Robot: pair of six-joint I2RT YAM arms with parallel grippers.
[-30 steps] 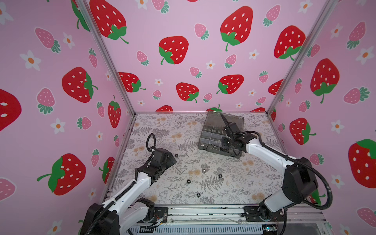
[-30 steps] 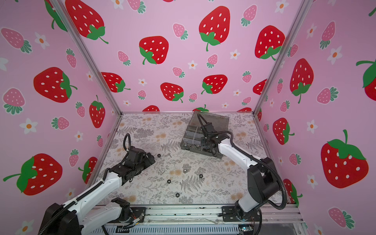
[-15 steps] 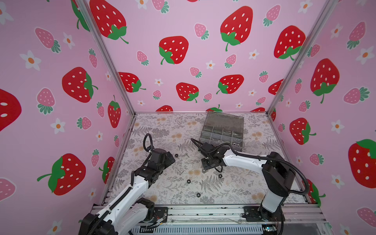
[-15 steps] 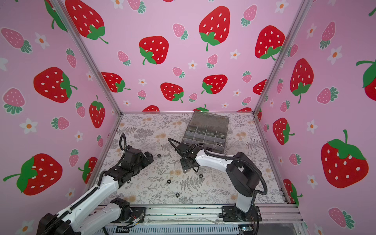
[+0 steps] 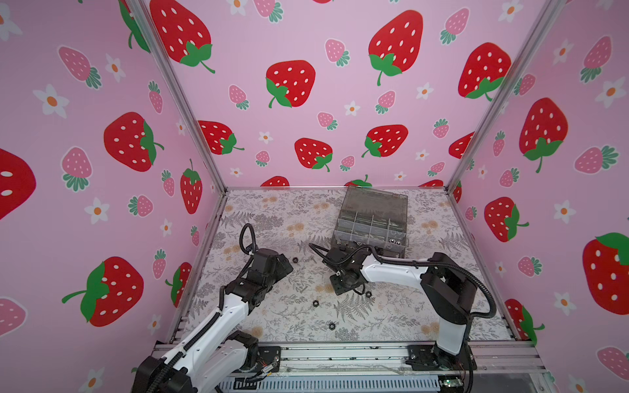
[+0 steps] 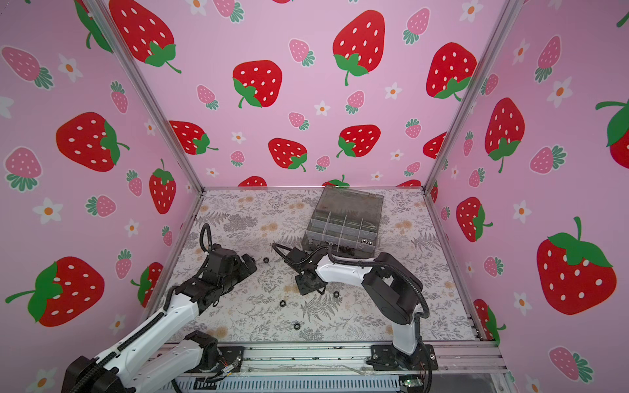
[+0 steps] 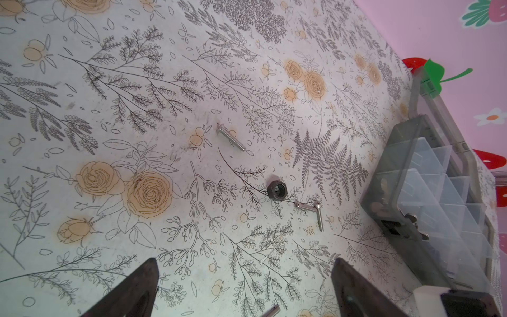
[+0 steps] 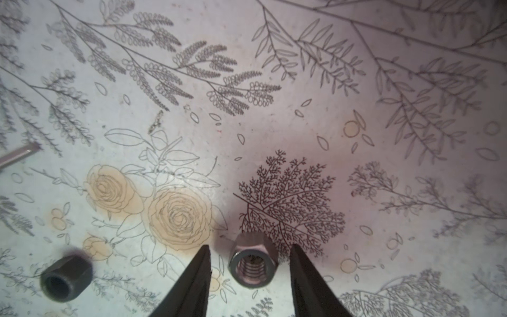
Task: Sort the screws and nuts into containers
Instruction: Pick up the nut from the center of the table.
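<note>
Going left to right in both top views. The left gripper (image 5: 285, 268) hangs over the lower-left part of the floral table (image 5: 272, 217). In the left wrist view its fingers (image 7: 131, 291) are spread really wide with nothing between them.

Counting the loose bits, I get four black hex nuts (image 5: 295, 260) in plain sight:
- that first one, just right of the left gripper
- a nut (image 5: 316, 303) at lower centre
- a nut (image 5: 332, 326) lowest of all
- a nut (image 5: 368, 293) just right of the right gripper (image 5: 344, 287)

A fifth one, a grey hex nut (image 8: 252, 263), sits on the table between the right gripper's fingers (image 8: 192, 280). Its threaded bore faces the camera. There's a gap on each side, so the jaws straddle it without pinching it.

The left wrist view shows four silver screws (image 7: 230, 137), all lying flat:
- That middle one has its long axis running upper left to lower right, with the head at the upper-left end.
- Two more meet in a V (image 7: 319, 219) just right of a black nut (image 7: 277, 190).
- Only the tip of the fourth screw (image 7: 270, 311) pokes in at the bottom edge.

There's one organiser box (image 5: 340, 234), upper right of centre, with its lid (image 5: 374, 200) tipped up at the back. Two shiny cap nuts (image 5: 393, 241) sit in the lower-right compartment. The front compartments to their left hold some dark little pieces, too small to name. I can't tell what's in the back row
</note>
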